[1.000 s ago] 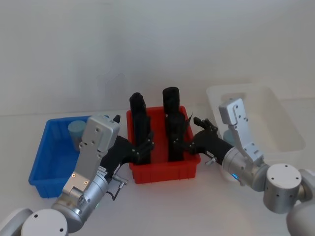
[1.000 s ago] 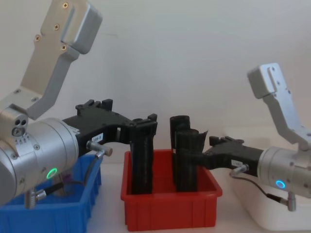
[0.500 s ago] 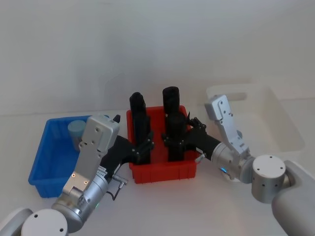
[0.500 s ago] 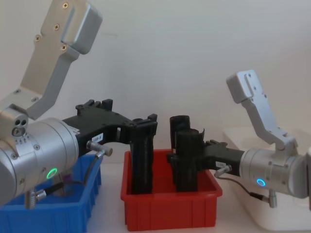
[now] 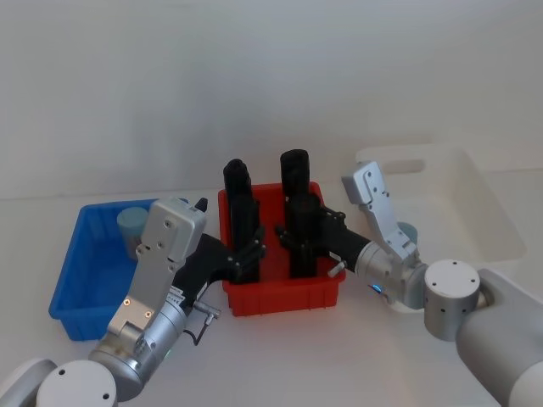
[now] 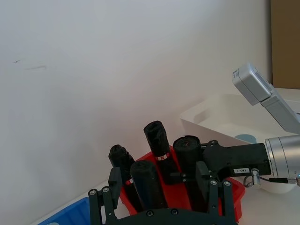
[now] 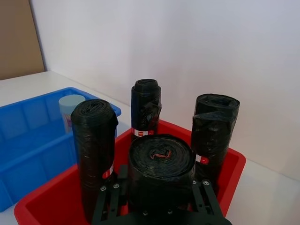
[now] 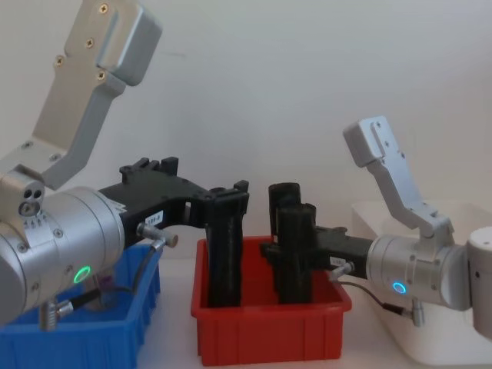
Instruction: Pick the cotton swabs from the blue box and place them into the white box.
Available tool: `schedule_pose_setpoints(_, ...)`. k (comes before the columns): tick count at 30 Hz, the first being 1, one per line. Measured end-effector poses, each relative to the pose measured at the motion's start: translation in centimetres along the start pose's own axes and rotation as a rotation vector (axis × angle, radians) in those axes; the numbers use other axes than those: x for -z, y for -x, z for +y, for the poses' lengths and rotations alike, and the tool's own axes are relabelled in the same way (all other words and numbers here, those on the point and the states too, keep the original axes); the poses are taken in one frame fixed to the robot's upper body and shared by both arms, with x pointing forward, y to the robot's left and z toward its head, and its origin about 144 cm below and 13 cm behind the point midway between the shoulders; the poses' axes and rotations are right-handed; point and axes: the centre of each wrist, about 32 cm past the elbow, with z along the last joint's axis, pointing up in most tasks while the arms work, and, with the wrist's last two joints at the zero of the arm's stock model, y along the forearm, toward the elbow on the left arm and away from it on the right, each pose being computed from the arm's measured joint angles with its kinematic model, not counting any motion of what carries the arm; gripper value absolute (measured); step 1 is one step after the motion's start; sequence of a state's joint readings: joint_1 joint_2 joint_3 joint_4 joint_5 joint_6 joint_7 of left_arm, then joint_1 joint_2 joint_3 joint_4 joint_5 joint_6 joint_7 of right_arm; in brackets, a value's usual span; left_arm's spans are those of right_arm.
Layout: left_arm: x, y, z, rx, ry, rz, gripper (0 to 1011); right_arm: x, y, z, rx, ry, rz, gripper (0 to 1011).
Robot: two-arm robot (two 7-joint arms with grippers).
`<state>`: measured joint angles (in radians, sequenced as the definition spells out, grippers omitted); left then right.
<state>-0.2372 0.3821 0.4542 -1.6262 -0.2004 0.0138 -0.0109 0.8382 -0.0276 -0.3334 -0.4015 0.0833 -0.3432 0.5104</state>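
Head view: the left gripper (image 5: 252, 254) reaches into the shallow red plastic bin (image 5: 284, 295), its fingers open around the near-left tall black roll (image 5: 243, 225). The right gripper (image 5: 299, 240) is closing on the near-right black roll (image 5: 303, 235). A clear cotton swab jar with pale blue lid (image 5: 130, 225) stands at the far side of the bright blue plastic bin (image 5: 76, 288). Another jar (image 5: 407, 231) sits at the near-left corner of the glossy white plastic tub (image 5: 475, 199).

Chest view: both grippers reach around their upright rolls.

The white worktop (image 5: 356, 356) carries the blue box (image 5: 81, 280), a red bin (image 5: 284, 292) and the white box (image 5: 475, 212) side by side.
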Motion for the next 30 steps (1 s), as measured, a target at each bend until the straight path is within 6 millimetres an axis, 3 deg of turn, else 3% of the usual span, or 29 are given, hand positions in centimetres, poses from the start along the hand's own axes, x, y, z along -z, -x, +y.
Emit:
schedule_pose_setpoints(6, 0.0, 0.0, 0.0, 0.000, 0.000, 0.000, 1004, 0.0, 0.0, 0.2, -0.007, -0.009, -0.001, 536)
schedule_pose_setpoints(18, 0.0, 0.0, 0.0, 0.000, 0.000, 0.000, 1004, -1.3, -0.1, -0.5, 0.002, -0.080, 0.006, 484)
schedule_pose_setpoints(30, 0.0, 0.0, 0.0, 0.000, 0.000, 0.000, 1004, -4.2, 0.1, -2.5, 0.043, -0.196, 0.010, 469)
